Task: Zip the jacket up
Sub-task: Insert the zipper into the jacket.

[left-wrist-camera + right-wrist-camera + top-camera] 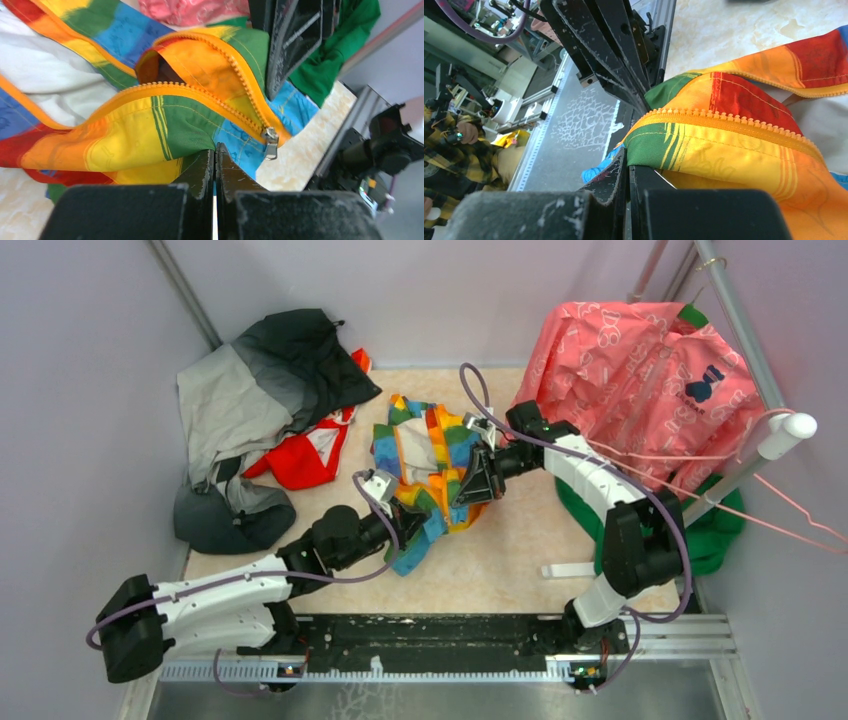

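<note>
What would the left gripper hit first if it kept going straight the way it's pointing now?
First the jacket: the left gripper has its shut tips against the green-and-yellow stripe, seemingly pinching the hem. Past the fabric, probably the right gripper, though depth is unclear.

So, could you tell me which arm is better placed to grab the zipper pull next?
Probably the left arm: the pull hangs just beside its shut jaws on the jacket, and the right wrist view doesn't show it.
</note>
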### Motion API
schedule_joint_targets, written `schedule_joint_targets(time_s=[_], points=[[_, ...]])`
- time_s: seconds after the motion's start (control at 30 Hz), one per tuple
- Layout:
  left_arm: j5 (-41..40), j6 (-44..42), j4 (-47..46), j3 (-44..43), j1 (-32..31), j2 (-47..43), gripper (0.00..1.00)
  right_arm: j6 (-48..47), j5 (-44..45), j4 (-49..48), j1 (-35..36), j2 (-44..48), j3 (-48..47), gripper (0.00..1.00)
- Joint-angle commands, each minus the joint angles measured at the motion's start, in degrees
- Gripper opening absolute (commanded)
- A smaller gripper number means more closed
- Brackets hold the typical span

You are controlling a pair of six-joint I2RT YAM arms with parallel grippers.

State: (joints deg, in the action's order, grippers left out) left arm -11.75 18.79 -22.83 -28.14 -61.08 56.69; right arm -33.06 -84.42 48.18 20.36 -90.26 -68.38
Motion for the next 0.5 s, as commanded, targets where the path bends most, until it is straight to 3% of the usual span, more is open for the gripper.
schedule_joint_targets(time_s=[0.0, 0.13, 0.3, 0.47], points=[[15.88, 2.73, 2.58, -1.34, 2.22, 0.97, 0.00, 1.39, -0.74, -4.04, 0.41, 3.35, -1.03, 0.00], [19.61, 3.45, 1.92, -0.91, 3.75, 1.43, 0.00, 3.80, -0.38, -6.92, 0.38, 4.03, 0.60, 0.00], [17.88, 4.17, -0.49, -0.34, 4.30, 1.08, 0.00, 5.98, -1.09, -9.35, 0.38, 4.40, 2.23, 0.00], [14.20, 4.83, -0.12, 0.28, 4.30, -0.46, 0.15, 7.65, -1.28, -11.42, 0.38, 4.72, 3.60, 0.00]])
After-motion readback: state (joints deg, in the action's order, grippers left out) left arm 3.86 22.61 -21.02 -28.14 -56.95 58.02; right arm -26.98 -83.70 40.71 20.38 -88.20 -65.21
